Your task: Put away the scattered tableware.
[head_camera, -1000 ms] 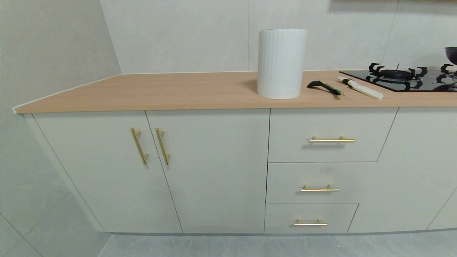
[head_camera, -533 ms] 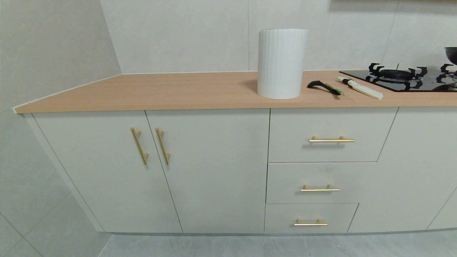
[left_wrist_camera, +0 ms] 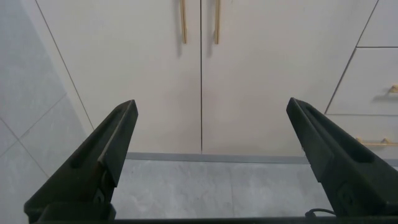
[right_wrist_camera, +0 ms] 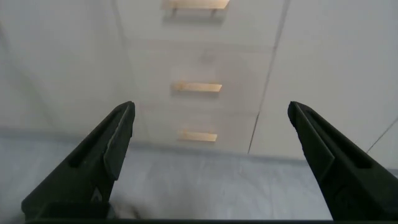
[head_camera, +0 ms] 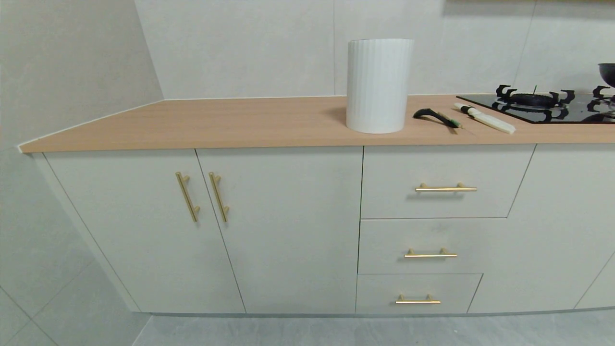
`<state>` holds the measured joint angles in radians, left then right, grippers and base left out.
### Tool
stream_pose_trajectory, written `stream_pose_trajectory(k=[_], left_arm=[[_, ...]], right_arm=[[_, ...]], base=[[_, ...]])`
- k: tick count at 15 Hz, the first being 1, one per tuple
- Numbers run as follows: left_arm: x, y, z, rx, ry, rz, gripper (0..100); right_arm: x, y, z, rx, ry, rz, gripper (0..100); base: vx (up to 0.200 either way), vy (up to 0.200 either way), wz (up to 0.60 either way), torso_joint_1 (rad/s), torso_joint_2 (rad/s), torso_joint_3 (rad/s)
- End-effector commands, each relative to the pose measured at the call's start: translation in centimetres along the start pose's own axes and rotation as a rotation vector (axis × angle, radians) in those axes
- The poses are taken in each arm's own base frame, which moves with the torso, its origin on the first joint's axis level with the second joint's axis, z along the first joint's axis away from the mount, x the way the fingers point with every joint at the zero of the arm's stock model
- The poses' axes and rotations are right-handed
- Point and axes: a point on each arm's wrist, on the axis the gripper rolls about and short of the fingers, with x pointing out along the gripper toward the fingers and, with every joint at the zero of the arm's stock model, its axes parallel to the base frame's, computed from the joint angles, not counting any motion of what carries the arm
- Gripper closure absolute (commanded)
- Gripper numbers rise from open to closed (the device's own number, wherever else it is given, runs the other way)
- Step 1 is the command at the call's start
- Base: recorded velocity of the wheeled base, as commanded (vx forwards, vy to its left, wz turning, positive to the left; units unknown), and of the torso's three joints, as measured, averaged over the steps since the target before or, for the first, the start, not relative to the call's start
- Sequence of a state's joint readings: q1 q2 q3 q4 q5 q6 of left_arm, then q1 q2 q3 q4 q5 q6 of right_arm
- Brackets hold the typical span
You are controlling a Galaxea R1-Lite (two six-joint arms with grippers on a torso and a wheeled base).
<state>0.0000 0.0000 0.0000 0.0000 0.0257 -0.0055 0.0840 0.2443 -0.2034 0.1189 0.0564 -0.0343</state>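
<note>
Head view: black-handled utensil [head_camera: 434, 116] and white knife [head_camera: 486, 119] lie flat by the table [head_camera: 216, 122] front edge, right of the ribbed holder [head_camera: 379, 86] — likely light, stiff, thin; pinch mid-handle. Left wrist: left tool [left_wrist_camera: 211, 112] wide, empty. Right wrist: right tool [right_wrist_camera: 210, 115] wide, empty.

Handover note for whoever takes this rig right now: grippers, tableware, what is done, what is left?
Left gripper: jaws open, empty, facing the cabinet doors.
Right gripper: jaws open, empty, facing the drawers.
Things: black and green utensil and white knife lie on the countertop, between the white ribbed holder and the hob.
Done: nothing put away.
Left: both pieces, probably into the holder.
</note>
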Motion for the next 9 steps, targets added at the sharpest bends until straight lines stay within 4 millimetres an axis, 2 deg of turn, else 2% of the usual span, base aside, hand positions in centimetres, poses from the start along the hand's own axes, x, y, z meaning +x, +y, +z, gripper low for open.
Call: stream_pose_trajectory(k=[1,3,4,7,8,9], left_arm=[[0.0,0.0,0.0,-0.001,0.000,0.000,0],[0.0,0.0,0.0,-0.001,0.000,0.000,0],[0.0,0.0,0.0,-0.001,0.000,0.000,0],[0.0,0.0,0.0,-0.001,0.000,0.000,0],[0.0,0.0,0.0,-0.001,0.000,0.000,0],[0.0,0.0,0.0,-0.001,0.000,0.000,0]], right_arm=[[3.4,-0.1,1.8,-0.015,0.232,0.060,0],[7.9,-0.1,3.8,-0.008,0.395,0.109,0],[10.2,0.0,4.1,-0.005,0.456,0.118,0],[17.3,0.0,3.7,-0.001,0.540,0.124,0],[19.1,0.0,3.2,0.000,0.558,0.120,0],[22.2,0.0,2.6,-0.001,0.572,0.119,0]], base=[[0.000,0.000,0.00,0.000,0.00,0.000],[0.000,0.000,0.00,0.000,0.00,0.000],[0.000,0.000,0.00,0.000,0.00,0.000],[0.000,0.000,0.00,0.000,0.00,0.000],[0.000,0.000,0.00,0.000,0.00,0.000],[0.000,0.000,0.00,0.000,0.00,0.000]])
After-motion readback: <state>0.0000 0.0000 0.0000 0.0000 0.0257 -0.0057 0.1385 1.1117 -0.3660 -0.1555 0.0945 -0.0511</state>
